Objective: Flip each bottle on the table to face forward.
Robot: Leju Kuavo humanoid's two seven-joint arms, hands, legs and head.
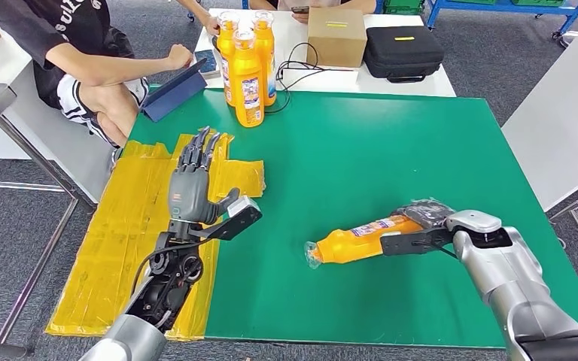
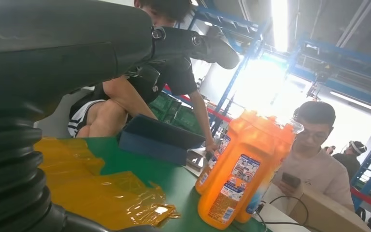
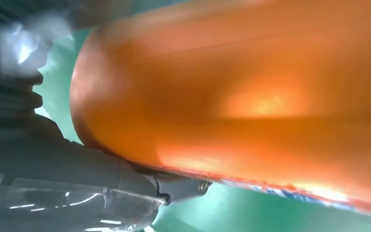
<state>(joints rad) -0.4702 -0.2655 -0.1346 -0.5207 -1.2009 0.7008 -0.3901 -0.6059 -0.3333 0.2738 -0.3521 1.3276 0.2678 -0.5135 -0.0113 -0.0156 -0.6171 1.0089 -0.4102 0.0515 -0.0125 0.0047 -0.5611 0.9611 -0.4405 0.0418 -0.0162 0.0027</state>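
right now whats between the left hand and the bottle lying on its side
Bare green table, as the head view shows. The left hand hovers open over yellow tape; the lying bottle is held by the right hand.

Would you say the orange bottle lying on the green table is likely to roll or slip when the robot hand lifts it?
The orange bottle lies on its side and looks rounded, so it may roll if released. Its glossy plastic probably makes it slippery. The right robot hand grips its base end, so the cap end may sag.

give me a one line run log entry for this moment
right hand: grips lying orange bottle | left hand: open above yellow tape patch | standing bottles: far edge of green table
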